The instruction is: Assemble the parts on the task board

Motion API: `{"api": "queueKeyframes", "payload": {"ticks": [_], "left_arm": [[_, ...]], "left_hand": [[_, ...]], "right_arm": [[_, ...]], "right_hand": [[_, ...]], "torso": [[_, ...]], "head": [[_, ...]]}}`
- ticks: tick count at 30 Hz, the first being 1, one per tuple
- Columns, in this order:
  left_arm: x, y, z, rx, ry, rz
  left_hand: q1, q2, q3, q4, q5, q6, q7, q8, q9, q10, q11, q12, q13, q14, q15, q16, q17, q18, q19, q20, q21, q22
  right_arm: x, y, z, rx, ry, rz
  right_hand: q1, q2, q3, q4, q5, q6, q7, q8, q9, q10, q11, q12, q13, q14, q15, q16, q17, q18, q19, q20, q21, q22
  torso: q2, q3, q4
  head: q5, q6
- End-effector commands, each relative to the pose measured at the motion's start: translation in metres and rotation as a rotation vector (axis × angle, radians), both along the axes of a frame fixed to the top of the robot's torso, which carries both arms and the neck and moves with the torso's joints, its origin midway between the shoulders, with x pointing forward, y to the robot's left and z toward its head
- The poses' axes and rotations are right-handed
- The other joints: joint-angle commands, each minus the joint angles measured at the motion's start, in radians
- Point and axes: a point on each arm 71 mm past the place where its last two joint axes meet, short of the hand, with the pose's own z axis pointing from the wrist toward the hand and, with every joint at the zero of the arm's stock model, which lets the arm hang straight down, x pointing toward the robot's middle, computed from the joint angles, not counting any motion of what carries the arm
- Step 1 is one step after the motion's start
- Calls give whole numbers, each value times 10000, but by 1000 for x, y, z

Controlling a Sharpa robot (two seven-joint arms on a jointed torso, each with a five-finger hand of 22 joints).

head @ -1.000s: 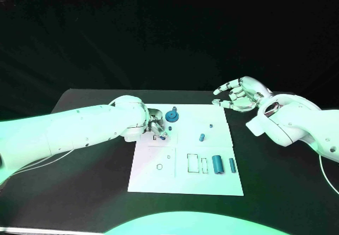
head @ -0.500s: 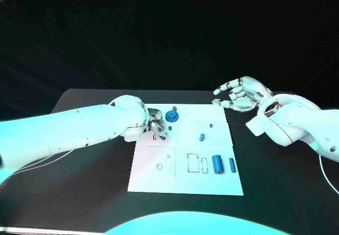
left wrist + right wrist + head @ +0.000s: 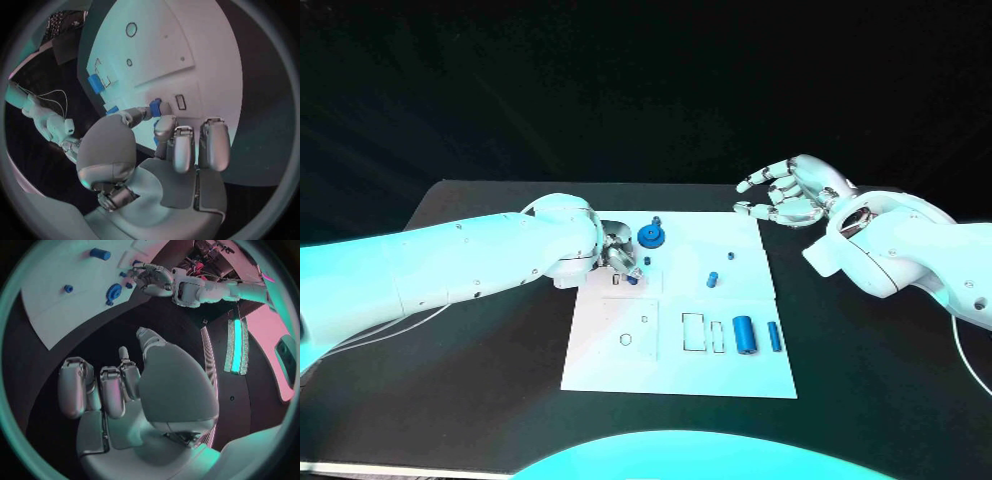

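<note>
The white task board (image 3: 682, 370) lies mid-table. My left hand (image 3: 617, 258) is low over its near-left upper part and pinches a small blue part (image 3: 630, 281) between thumb and a finger. In the left wrist view that small blue part (image 3: 155, 107) sits just beside a small rectangular slot (image 3: 180, 102). A blue gear-like part (image 3: 652, 236) stands at the board's far edge, a short peg (image 3: 713, 279) near the middle, and two blue cylinders (image 3: 744, 336) lie lower right. My right hand (image 3: 788, 195) hovers off the board's far right corner, fingers apart and holding nothing.
Empty outlined slots (image 3: 692, 333) and a small oval hole (image 3: 626, 340) mark the board's lower half. Black table (image 3: 473, 330) surrounds the board on all sides. In the right wrist view the board (image 3: 59, 315) and my left hand (image 3: 153, 280) lie beyond my right hand (image 3: 125, 390).
</note>
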Motion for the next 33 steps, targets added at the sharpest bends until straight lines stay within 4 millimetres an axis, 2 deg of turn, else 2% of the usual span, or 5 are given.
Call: {"api": "queueKeyframes", "payload": {"ticks": [1, 9, 17, 21, 33], "left_arm": [[-5, 0, -8, 195, 431, -211], [-5, 0, -8, 206, 455, -230], [-5, 0, -8, 182, 426, -215], [-5, 0, -8, 170, 409, -202], [-4, 1, -8, 141, 350, -138]], "left_hand": [[-71, 36, -90, 32, -33, 289, -257, 13, 14, 102, 4, 55, 29, 1039, -47, 38, 2633, -118, 42, 3, 5, 9], [-121, 31, -292, 157, -39, 334, -271, 8, 18, 126, -8, 86, 69, 1039, -53, 38, 2633, -121, 52, -3, 5, 21], [-295, 12, -1033, 617, -60, 442, -295, -16, 27, 152, -26, 110, 109, 1039, -69, 38, 2633, -125, 71, -21, -5, 38], [-412, 57, -1496, 1000, -60, 486, -297, -51, 22, 169, -27, 133, 148, 1039, -72, 38, 2633, -127, 83, -27, -8, 51], [-405, 89, -1737, 1191, -53, 500, -300, -72, 23, 174, -29, 141, 163, 1039, -74, 38, 2633, -128, 87, -30, -13, 55]], "right_arm": [[0, 0, 0, -43, -51, 81], [0, 0, 0, -43, -49, 78], [0, 0, -1, -43, -46, 82], [0, 0, -1, -36, -50, 81], [0, 0, -1, -15, -48, 66]], "right_hand": [[-65, 12, -36, -19, 40, -25, -32, 39, -17, -49, 5, -50, 869, 814, 15, -69, 1778, 114, -55, -16, -65, 1010], [-65, 12, -36, -19, 40, -25, -32, 39, -17, -49, 5, -50, 869, 814, 15, -69, 1778, 114, -55, -16, -65, 1010], [-67, 9, -37, -20, 41, -26, -33, 44, -18, -53, 5, -54, 865, 808, 15, -81, 1757, 119, -65, -17, -89, 995], [-74, 8, -40, -17, 37, -26, -33, 46, -19, -59, 5, -60, 858, 804, 15, -89, 1745, 121, -69, -17, -100, 989], [-125, 11, -59, 3, -20, -28, -32, 54, -21, -72, 6, -73, 843, 803, 15, -94, 1739, 126, -77, -18, -123, 977]], "torso": [[5, 0, -3], [-4, -2, 1], [-3, -5, 0], [2, -3, -5], [1, -1, 3]], "head": [[-9, -7], [-12, -13], [-12, 0], [-13, 5], [-15, 8]]}}
